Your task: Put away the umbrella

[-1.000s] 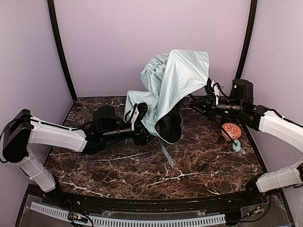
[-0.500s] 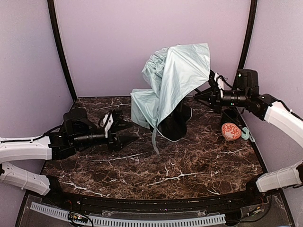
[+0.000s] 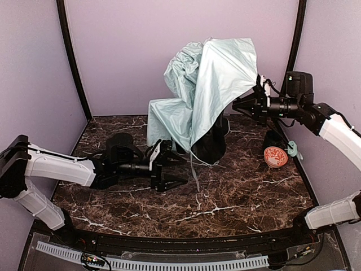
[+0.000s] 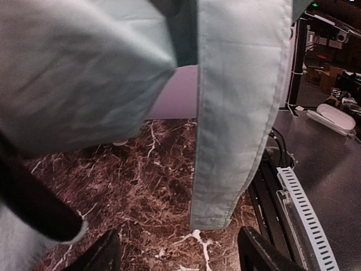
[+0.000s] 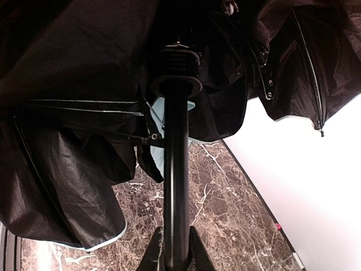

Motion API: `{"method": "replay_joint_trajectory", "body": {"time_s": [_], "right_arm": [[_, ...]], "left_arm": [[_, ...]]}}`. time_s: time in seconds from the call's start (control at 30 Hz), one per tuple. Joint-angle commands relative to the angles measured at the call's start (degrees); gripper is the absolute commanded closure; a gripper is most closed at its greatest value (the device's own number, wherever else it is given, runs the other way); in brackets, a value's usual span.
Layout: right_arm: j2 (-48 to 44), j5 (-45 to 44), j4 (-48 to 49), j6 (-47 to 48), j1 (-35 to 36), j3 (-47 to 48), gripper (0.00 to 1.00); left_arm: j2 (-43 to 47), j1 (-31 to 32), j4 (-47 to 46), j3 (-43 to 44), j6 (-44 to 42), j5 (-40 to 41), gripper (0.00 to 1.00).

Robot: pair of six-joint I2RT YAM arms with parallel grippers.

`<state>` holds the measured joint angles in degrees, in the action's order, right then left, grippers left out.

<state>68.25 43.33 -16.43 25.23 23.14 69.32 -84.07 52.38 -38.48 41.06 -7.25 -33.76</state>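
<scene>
The umbrella (image 3: 208,84), mint-green outside and black inside, hangs half collapsed above the back of the marble table. My right gripper (image 3: 243,105) is shut on the umbrella's black shaft (image 5: 176,186) and holds it up off the table; the black lining (image 5: 67,68) and ribs fill the right wrist view. A mint closure strap (image 4: 237,113) hangs down in front of my left gripper (image 3: 169,169), which is open and empty, low over the table, its fingertips (image 4: 104,251) either side of the strap's end. The mint handle with strap (image 3: 291,150) shows near the right edge.
A small orange-and-white patterned round object (image 3: 275,156) sits on the table (image 3: 237,197) at the right. Purple walls and black corner posts enclose the back and sides. A white perforated rail (image 3: 152,262) runs along the front edge.
My left gripper moved right, back toward the umbrella's hanging strap. My right gripper lifted the umbrella higher, and the canopy spread a little to the left.
</scene>
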Motion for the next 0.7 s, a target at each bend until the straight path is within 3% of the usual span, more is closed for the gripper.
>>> {"method": "replay_joint_trajectory", "body": {"time_s": [0.0, 0.3, 0.33, 0.53, 0.57, 0.67], "right_arm": [[0.0, 1.2, 3.2, 0.4, 0.1, 3.0, 1.00], [0.2, 0.7, 3.1, 0.4, 0.2, 3.5, 1.00], [0.1, 0.5, 3.1, 0.4, 0.2, 3.5, 1.00], [0.0, -0.1, 2.6, 0.8, 0.2, 3.5, 1.00], [0.0, -0.3, 2.4, 1.0, 0.2, 3.5, 1.00], [0.0, -1.2, 1.5, 1.2, 0.1, 4.0, 1.00]], "left_arm": [[-1.6, 1.4, -8.5, 1.9, 1.7, -6.5, 0.27], [-7.2, 2.1, -11.0, 5.7, 2.3, -7.8, 0.29], [-7.2, 2.1, -10.9, 5.6, 2.2, -7.8, 0.35], [-3.4, 2.2, -9.2, 1.6, -0.5, -5.1, 0.95], [-2.3, 2.1, -8.4, 0.6, -1.2, -3.7, 1.00], [1.3, 2.2, -3.0, -1.4, -4.2, 0.9, 1.00]]}}
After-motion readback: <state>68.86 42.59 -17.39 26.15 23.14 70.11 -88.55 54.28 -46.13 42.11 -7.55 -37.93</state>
